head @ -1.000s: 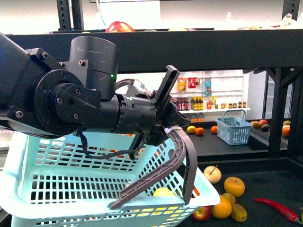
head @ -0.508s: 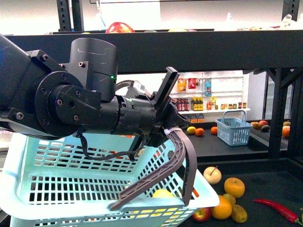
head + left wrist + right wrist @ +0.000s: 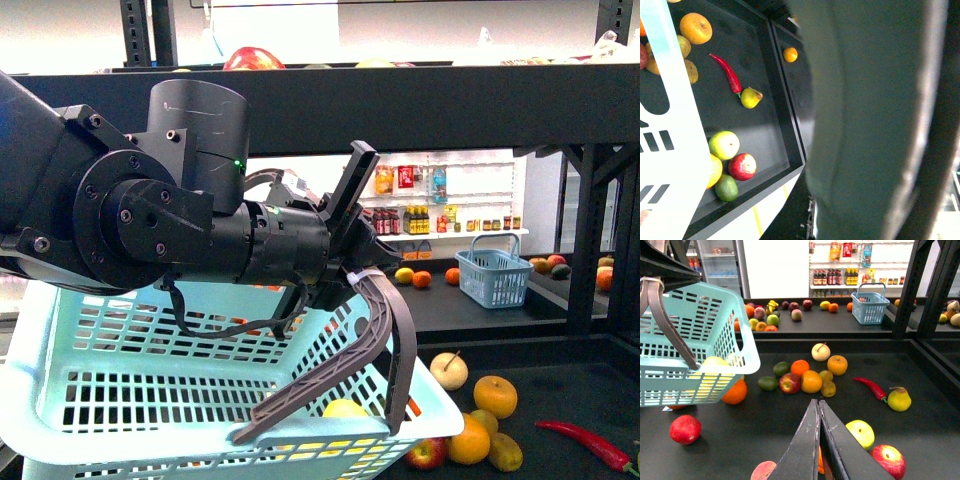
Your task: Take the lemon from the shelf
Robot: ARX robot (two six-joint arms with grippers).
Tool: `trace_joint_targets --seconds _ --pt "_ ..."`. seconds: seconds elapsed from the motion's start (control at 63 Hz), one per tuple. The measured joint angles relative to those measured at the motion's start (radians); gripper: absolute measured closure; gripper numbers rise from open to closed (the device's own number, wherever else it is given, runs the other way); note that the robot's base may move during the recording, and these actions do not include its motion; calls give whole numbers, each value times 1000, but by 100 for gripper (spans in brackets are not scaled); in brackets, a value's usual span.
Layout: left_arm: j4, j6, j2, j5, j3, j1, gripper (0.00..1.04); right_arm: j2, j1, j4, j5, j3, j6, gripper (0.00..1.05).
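A bright yellow roundish fruit, the lemon (image 3: pixel 345 408), lies inside the light-blue basket (image 3: pixel 150 350). It also shows through the basket wall in the right wrist view (image 3: pixel 714 365). My left gripper (image 3: pixel 318 432) is closed on the brown curved handle of the basket. My right gripper (image 3: pixel 818 404) is shut on nothing and hangs over the black shelf tray (image 3: pixel 930 435) near loose fruit. The left wrist view is mostly blocked by a blurred grey surface, and its jaws cannot be made out.
Oranges (image 3: pixel 811 381), a red chilli (image 3: pixel 870 387), a pear (image 3: pixel 899 399), a yellow-green apple (image 3: pixel 860 433) and a red apple (image 3: pixel 888 460) lie on the tray. A small blue basket (image 3: pixel 870 307) stands on the far shelf. Black uprights (image 3: pixel 905 290) stand at the right.
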Motion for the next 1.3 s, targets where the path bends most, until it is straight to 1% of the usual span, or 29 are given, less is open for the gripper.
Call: trace_joint_targets --seconds 0.143,0.206,0.238,0.492,0.571,0.603,0.651,0.73,1.048,1.079,1.143,1.222,1.254,1.302 --pt "0 0 0 0 0 0 99 -35 0 -35 0 0 0 102" --pt "0 0 0 1 0 0 99 -127 0 -160 0 0 0 102" --pt "0 0 0 1 0 0 99 -156 0 -191 0 0 0 102" --pt "0 -1 0 0 0 0 99 -200 0 -204 1 0 -2 102" --pt "0 -2 0 0 0 0 99 -200 0 -204 0 0 -1 88" --pt "0 -1 0 0 0 0 99 -200 0 -204 0 0 -1 82" --pt "0 0 0 0 0 0 99 -200 0 -204 0 0 -1 75" --pt "0 -2 0 0 0 0 99 -200 0 -204 0 0 -1 59" --pt "0 -2 0 0 0 0 99 -200 0 -204 0 0 -1 8" --pt "0 -2 0 0 0 0 99 -200 0 -204 0 0 0 6" --pt "0 -2 0 0 0 0 99 -200 0 -204 0 0 -1 8" --pt "1 -4 0 -11 0 -1 99 -200 0 -204 0 0 -1 7" --pt "15 -24 0 -63 0 -3 99 -200 0 -204 0 0 -1 7" --pt "50 -78 0 -179 0 -8 99 -200 0 -204 -1 0 -1 7"
